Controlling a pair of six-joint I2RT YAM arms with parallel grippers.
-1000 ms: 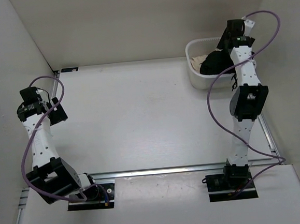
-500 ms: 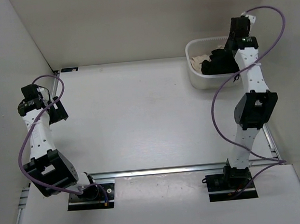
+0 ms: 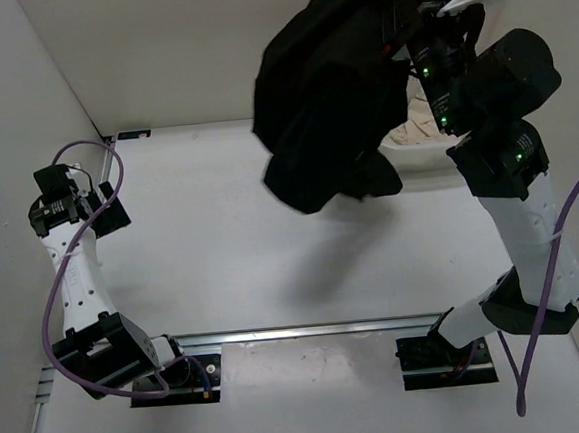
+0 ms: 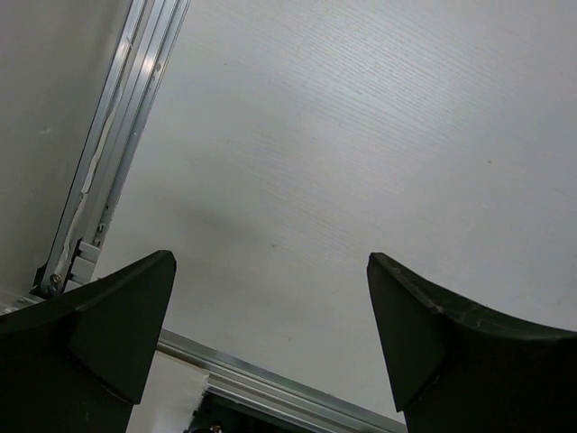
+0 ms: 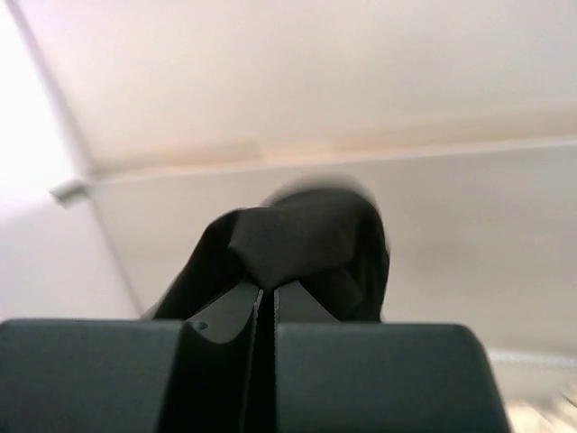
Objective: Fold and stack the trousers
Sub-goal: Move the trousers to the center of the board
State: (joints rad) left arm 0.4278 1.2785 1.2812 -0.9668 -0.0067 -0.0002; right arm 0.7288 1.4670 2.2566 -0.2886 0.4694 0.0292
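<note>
Where the top camera looks down, the white right arm [image 3: 518, 214] reaches high up, and the plain black soft fabric trousers [image 3: 325, 88] hang in the air from its upper end as one large bunched mass. They are above and to the left of the white plastic tub [image 3: 417, 154], which stands at the far right of the pale tabletop [image 3: 231, 231], and they hide the left part of the tub in this view. A crumpled beige cloth [image 3: 420, 116] lies inside the tub. The left hand [image 3: 107, 216] is low over the tabletop, well apart from the tub, on the opposite side.

In the left wrist view, the two dark fingers [image 4: 99, 338] of the left hand are wide apart with nothing between them. Below them is bare tabletop, with a grey metal rail [image 4: 122, 149] along its edge.

In the right wrist view, the right hand [image 5: 268, 296] has its jaws pressed together, only a thin line between them, clamped on a fold of the black trousers. The fabric bulges just beyond the fingertips, in front of a pale blurred wall.
</note>
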